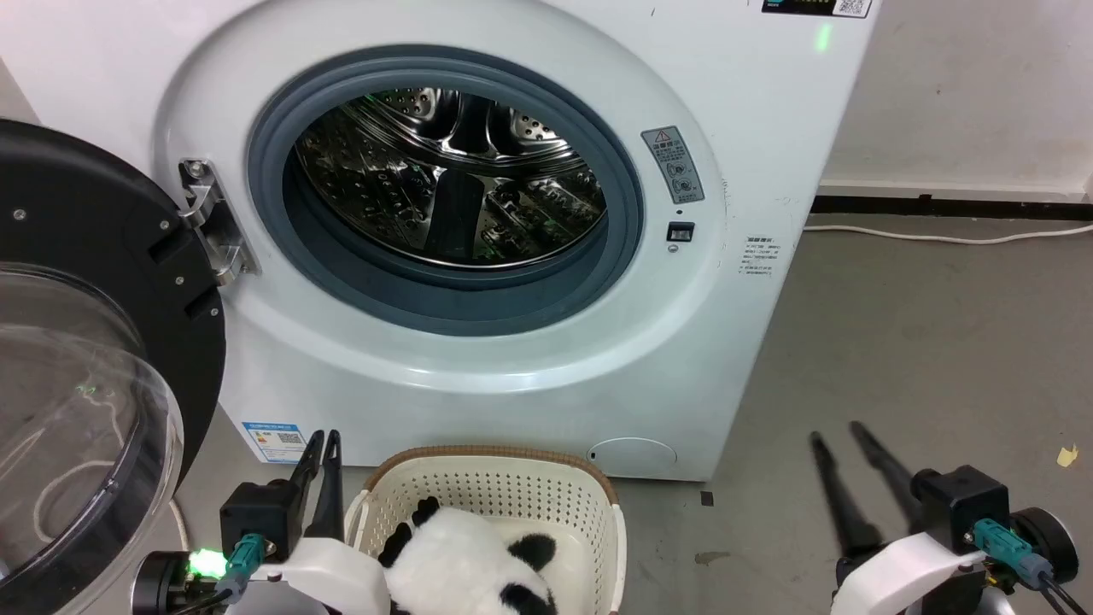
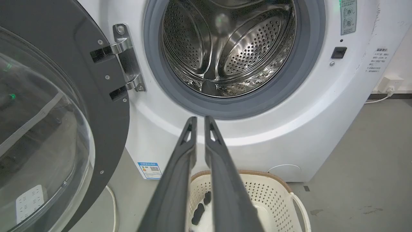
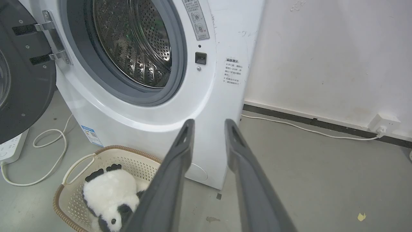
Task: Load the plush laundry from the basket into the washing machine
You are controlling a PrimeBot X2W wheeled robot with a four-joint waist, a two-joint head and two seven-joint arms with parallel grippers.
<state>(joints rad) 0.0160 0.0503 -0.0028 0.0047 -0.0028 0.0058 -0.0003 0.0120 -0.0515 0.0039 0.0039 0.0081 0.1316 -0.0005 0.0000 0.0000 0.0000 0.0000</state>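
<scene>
The white washing machine (image 1: pixel 751 128) stands in front of me with its grey-ringed opening (image 1: pixel 444 184) showing a bare steel drum. Its black-framed clear door (image 1: pixel 85 342) is swung open at the left. The cream basket (image 1: pixel 495 478) sits on the floor against the washer's base, and the black-and-white panda (image 1: pixel 461 555) lies inside it. My left gripper (image 1: pixel 323 437) hovers just left of the basket, fingers nearly together, holding nothing. My right gripper (image 1: pixel 835 431) is open over bare floor, well right of the basket. The right wrist view shows the panda (image 3: pixel 109 193) in the basket (image 3: pixel 128 161).
A white cable (image 3: pixel 48 145) loops on the floor under the door beside a white power strip (image 3: pixel 9 151). Another cable (image 1: pixel 939 235) runs along the wall to a socket (image 3: pixel 384 124). Grey floor (image 1: pixel 897 342) stretches right of the washer, with a yellow scrap (image 1: pixel 1066 455).
</scene>
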